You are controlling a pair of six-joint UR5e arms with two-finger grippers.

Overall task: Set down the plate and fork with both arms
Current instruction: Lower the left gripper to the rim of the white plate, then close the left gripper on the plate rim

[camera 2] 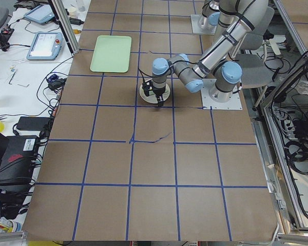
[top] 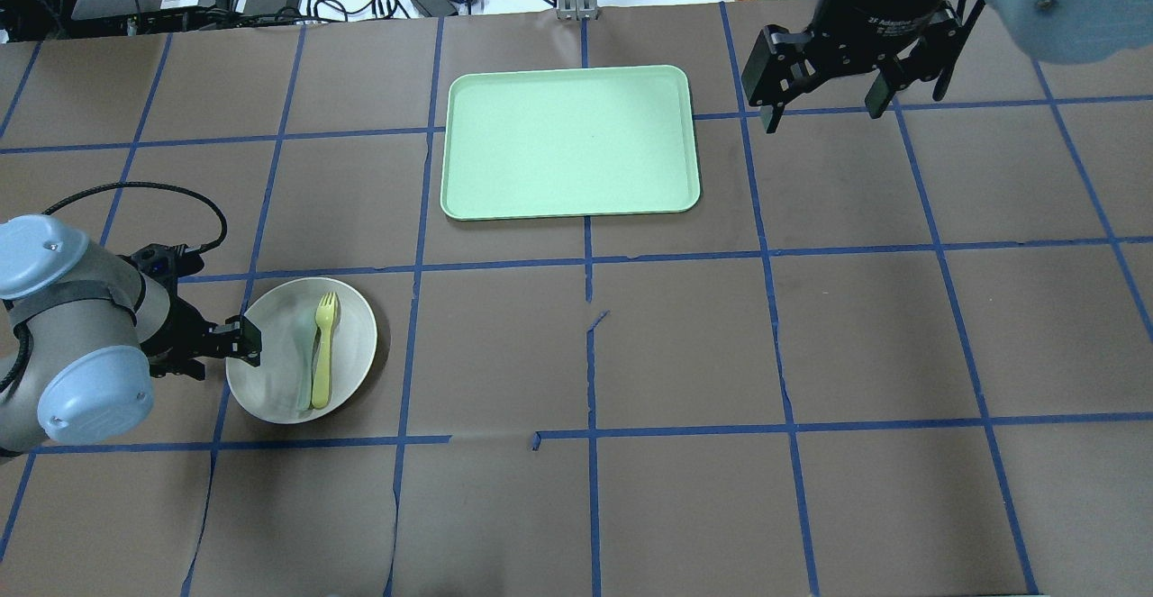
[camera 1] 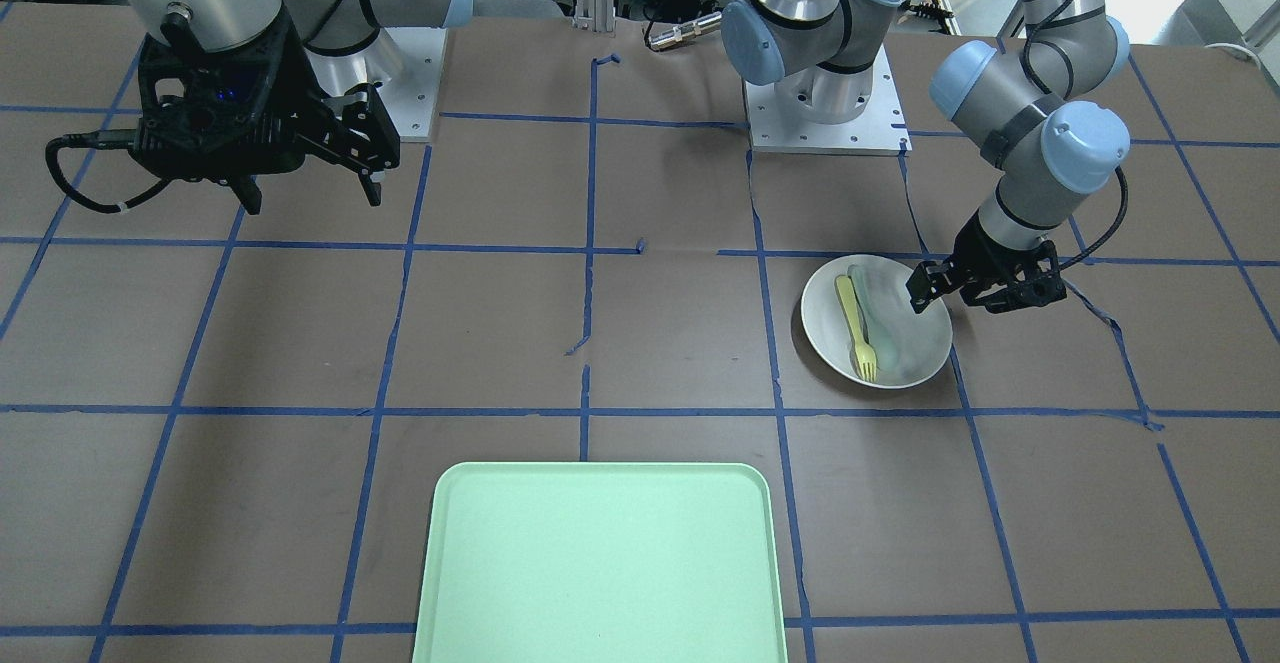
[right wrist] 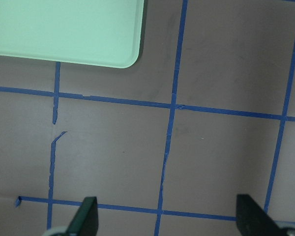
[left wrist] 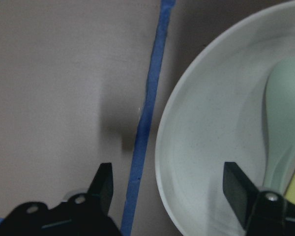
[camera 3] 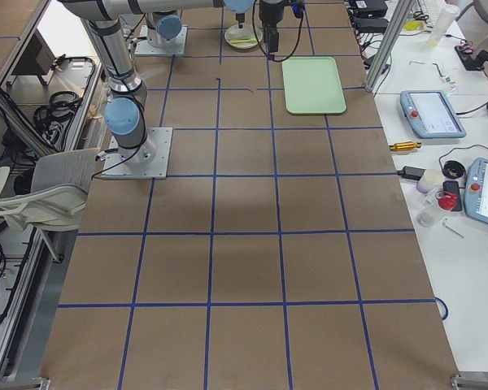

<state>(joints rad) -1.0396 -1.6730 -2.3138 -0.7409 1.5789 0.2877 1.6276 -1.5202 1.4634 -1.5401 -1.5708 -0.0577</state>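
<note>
The black left claw [left wrist: 169,189] stands open across the rim of the round white plate [top: 353,345], probably to pinch it. The small yellow plastic fork [top: 322,356] lies inside. The black right claw [top: 823,115] hangs open.

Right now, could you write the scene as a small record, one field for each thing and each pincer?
plate: white, at the robot's left
fork: yellow, in the plate beside a pale green spoon
tray: light green, apart from the plate
left pincer: open, astride the plate's rim
right pincer: open, holding nothing, raised beside the tray
</note>
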